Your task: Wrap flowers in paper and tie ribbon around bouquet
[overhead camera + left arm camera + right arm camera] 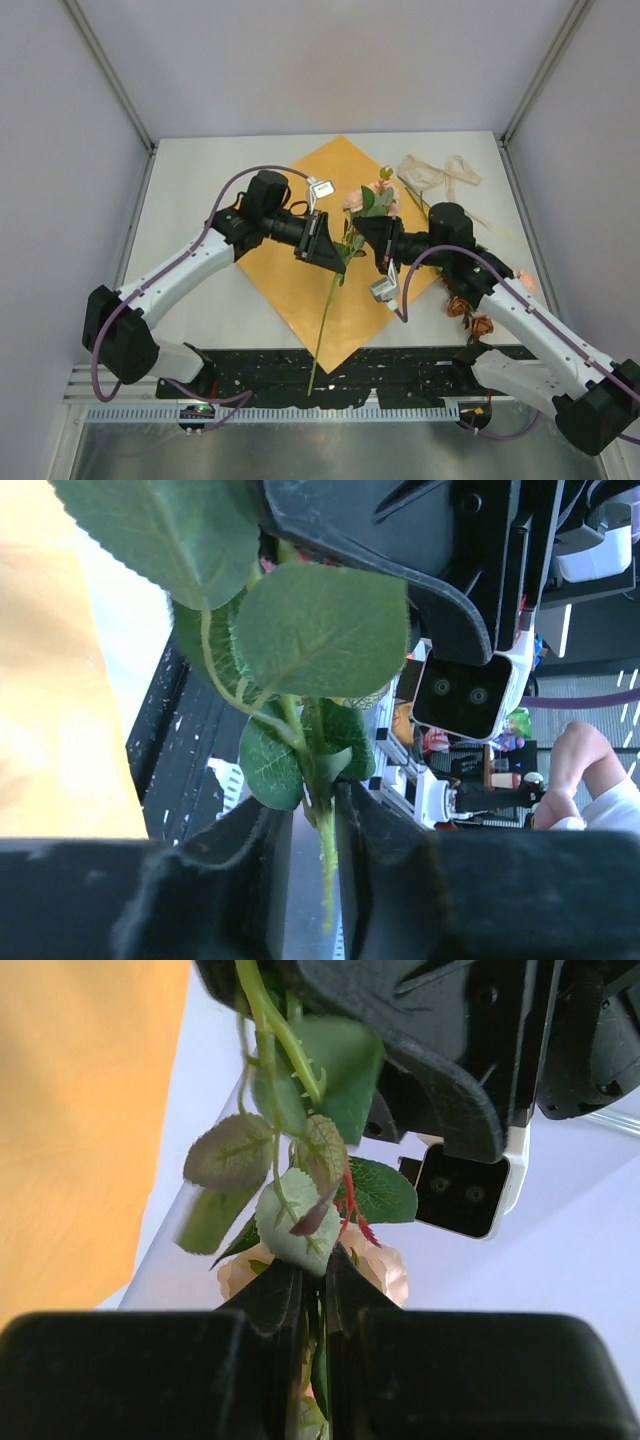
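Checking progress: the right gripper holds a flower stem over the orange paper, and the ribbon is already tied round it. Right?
No: the ribbon lies loose, untied, on the table toward the far right, as the top view shows. The right gripper does hold the flower stem over the orange paper.

Shows bright orange across the paper [290, 280]. Green with paler veins on the leaves of the flowers [320, 630], pale pink on the rose [353, 201], rust-brown on the loose blooms [481, 325]. Cream on the ribbon [437, 172]. White and black on the left arm [180, 270]; purple on its cable [235, 185].
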{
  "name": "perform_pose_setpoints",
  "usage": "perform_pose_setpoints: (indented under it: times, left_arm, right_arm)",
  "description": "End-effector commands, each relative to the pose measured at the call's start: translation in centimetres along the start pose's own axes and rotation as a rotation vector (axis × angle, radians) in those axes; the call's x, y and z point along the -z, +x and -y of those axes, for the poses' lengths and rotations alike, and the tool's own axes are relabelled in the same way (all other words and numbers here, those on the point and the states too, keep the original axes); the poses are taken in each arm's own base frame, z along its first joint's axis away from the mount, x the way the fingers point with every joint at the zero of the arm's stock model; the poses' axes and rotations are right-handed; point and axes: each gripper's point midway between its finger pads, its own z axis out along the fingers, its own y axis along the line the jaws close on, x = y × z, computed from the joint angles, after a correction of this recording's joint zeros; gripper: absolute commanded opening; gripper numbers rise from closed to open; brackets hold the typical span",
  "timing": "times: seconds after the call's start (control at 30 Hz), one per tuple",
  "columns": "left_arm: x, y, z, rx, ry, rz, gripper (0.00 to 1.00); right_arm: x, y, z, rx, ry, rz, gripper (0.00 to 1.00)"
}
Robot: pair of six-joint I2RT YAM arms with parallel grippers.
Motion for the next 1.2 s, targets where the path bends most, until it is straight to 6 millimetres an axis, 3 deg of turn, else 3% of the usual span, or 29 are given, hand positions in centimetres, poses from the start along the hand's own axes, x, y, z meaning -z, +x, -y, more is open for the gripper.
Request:
perform_pose_setpoints:
  times: [0.0, 0.03, 0.07, 0.1, 0.13, 0.17, 0.2, 0.3, 0.43, 0.53, 0.6, 0.7, 0.8, 0.87, 0.97, 1.07, 1.17]
  left_arm:
    - [-0.4, -0.6, 0.2, -0.007, 0.007, 0.025, 0.16]
    - [-0.5, -0.9, 0.3, -0.011, 0.015, 0.033, 0.04]
    - [-0.5, -1.3, 0.2, 0.001, 0.004, 0.051, 0.00]
    - [-0.5, -1.8, -0.1, 0.011, -0.008, 0.071, 0.00]
    - [-0.2, -2.6, -0.5, 0.025, -0.024, 0.104, 0.00]
    - [-0.1, -3.7, -1.4, 0.047, -0.048, 0.141, 0.00]
    - [0.4, -5.0, -2.6, 0.074, -0.082, 0.186, 0.00]
    - [1.7, -9.1, -6.9, 0.135, -0.196, 0.287, 0.00]
    - [1.9, -13.8, -12.0, 0.177, -0.321, 0.300, 0.00]
    - [1.6, -17.2, -15.1, 0.202, -0.369, 0.292, 0.00]
    - [1.7, -18.9, -18.3, 0.238, -0.453, 0.300, 0.00]
    - [1.8, -21.8, -21.9, 0.218, -0.504, 0.335, 0.00]
    - [1.9, -24.1, -23.8, 0.168, -0.527, 0.355, 0.00]
    - [1.6, -25.0, -24.9, 0.148, -0.525, 0.361, 0.00]
    - [1.4, -25.2, -27.4, 0.160, -0.534, 0.362, 0.00]
    - [1.2, -24.7, -29.7, 0.189, -0.547, 0.354, 0.00]
    - [1.2, -24.6, -31.3, 0.187, -0.575, 0.354, 0.06]
  right_arm:
    - [-0.2, 0.0, 2.7, 0.301, 0.064, -0.004, 0.05]
    - [-0.2, 0.1, 3.0, 0.305, 0.075, -0.010, 0.05]
    - [-0.3, 0.3, 2.9, 0.286, 0.079, -0.014, 0.14]
    - [-0.3, 0.6, 3.1, 0.283, 0.094, -0.032, 0.29]
    - [-0.2, 1.6, 3.4, 0.253, 0.111, -0.076, 0.62]
    - [0.0, 2.3, 4.0, 0.244, 0.136, -0.114, 0.75]
    - [0.3, 3.8, 3.5, 0.183, 0.120, -0.187, 0.97]
    - [2.1, 8.7, 2.8, 0.014, 0.113, -0.394, 0.96]
    - [6.3, 14.7, -0.9, -0.205, 0.073, -0.617, 0.95]
    - [9.1, 17.4, -4.2, -0.393, 0.056, -0.763, 0.95]
    - [10.5, 18.0, -6.1, -0.523, 0.043, -0.830, 0.95]
    - [11.6, 17.4, -8.7, -0.736, 0.014, -0.890, 0.95]
    - [11.8, 16.6, -10.0, -0.877, -0.004, -0.908, 0.95]
    - [11.3, 14.8, -12.2, -1.041, -0.077, -0.894, 0.96]
    - [9.6, 12.4, -14.3, -1.271, -0.158, -0.827, 0.96]
    - [8.4, 11.1, -14.8, -1.460, -0.203, -0.790, 0.95]
    - [7.0, 10.6, -15.6, -1.581, -0.241, -0.756, 0.96]
